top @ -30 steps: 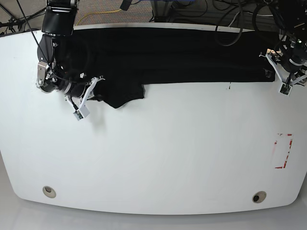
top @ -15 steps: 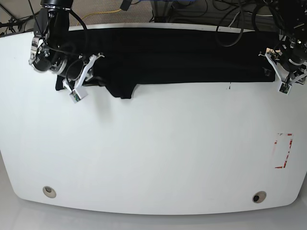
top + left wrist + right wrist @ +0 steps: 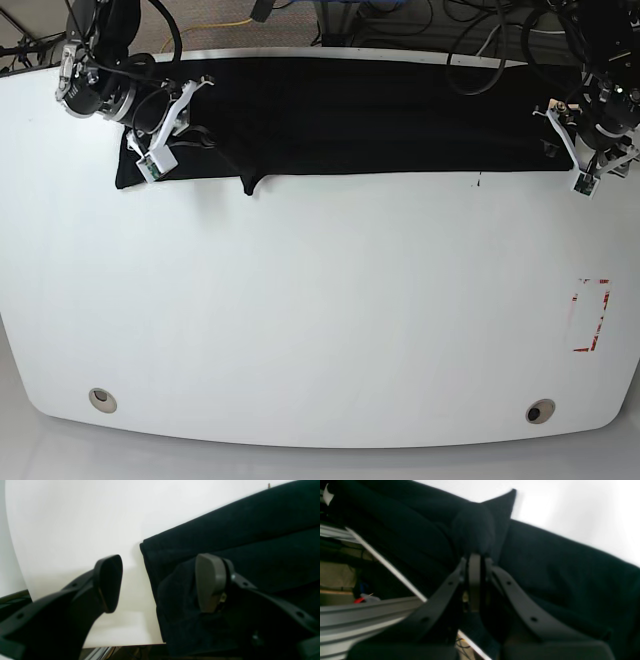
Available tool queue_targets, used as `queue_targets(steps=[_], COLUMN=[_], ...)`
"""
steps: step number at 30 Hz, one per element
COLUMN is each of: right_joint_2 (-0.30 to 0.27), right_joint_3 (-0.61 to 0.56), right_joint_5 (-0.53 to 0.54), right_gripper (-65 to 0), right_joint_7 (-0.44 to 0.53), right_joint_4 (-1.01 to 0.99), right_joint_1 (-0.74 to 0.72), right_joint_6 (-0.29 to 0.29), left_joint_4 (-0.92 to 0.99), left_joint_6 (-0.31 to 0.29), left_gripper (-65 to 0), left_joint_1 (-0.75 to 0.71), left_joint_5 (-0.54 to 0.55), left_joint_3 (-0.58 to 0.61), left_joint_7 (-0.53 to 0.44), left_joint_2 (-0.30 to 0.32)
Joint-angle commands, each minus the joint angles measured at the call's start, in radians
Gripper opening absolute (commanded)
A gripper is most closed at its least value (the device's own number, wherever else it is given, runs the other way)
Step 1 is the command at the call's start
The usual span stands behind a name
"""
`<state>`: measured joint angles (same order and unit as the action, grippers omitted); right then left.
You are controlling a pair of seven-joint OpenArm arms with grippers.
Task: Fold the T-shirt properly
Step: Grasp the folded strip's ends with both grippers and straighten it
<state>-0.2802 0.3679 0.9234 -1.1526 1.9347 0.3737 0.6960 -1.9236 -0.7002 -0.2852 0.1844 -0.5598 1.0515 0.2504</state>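
White table [image 3: 320,320], broad and rounded at the corners, fills most of the base view; matte top, mostly bare. Two round fittings sit near its front edge, one toward each corner [image 3: 101,399] [image 3: 540,411]. A red-and-white marked rectangle [image 3: 590,315] lies on the top near the edge on the view's right. Small dark speck [image 3: 478,183] just in front of the cloth's front edge.

Beyond the far edge: floor with dark cables [image 3: 480,40] in loops and one yellow cable [image 3: 215,30].

T-shirt [image 3: 350,115]: black, lying as a long band along the table's far edge, spanning nearly from one arm to the other. Front edge mostly straight; one small point of cloth [image 3: 250,185] hangs forward of it toward the view's left.

Right gripper [image 3: 475,555], at the band's end on the base view's left: fingers pressed together, pinching a raised bunch of the T-shirt; wrist view shows cloth gathered above the fingertips, blurred.

Left gripper [image 3: 160,582], at the other end of the band: fingers spread wide. One finger [image 3: 108,582] over bare table just off the cloth's end, the other [image 3: 210,580] over the T-shirt's corner fold. Nothing between them is clamped; contact with the cloth cannot be judged.
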Motion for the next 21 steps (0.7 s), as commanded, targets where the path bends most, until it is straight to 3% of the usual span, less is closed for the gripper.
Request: queue_targets(steps=[1, 8, 15, 21], right_joint_2=[-0.011, -0.011, 0.026, 0.023], right_joint_3=[0.004, 0.009, 0.173, 0.228], right_joint_5=[0.026, 0.023, 0.018, 0.015], right_gripper=[-65.0, -65.0, -65.0, -65.0], right_joint_7=[0.02, 0.024, 0.026, 0.023], right_joint_4=[0.018, 0.018, 0.013, 0.01], right_joint_1=[0.028, 0.069, 0.083, 0.06], right_joint_6=[0.002, 0.002, 0.002, 0.002], left_joint_4=[-0.015, -0.001, 0.032, 0.043], left_joint_6=[0.002, 0.002, 0.002, 0.002], left_gripper=[-22.9, -22.9, -22.9, -22.9], left_joint_1=[0.005, 0.005, 0.005, 0.005], left_joint_5=[0.004, 0.004, 0.004, 0.004], left_joint_3=[-0.004, -0.003, -0.004, -0.004], left_joint_7=[-0.014, -0.014, -0.015, -0.015], left_joint_2=[0.014, 0.014, 0.014, 0.014])
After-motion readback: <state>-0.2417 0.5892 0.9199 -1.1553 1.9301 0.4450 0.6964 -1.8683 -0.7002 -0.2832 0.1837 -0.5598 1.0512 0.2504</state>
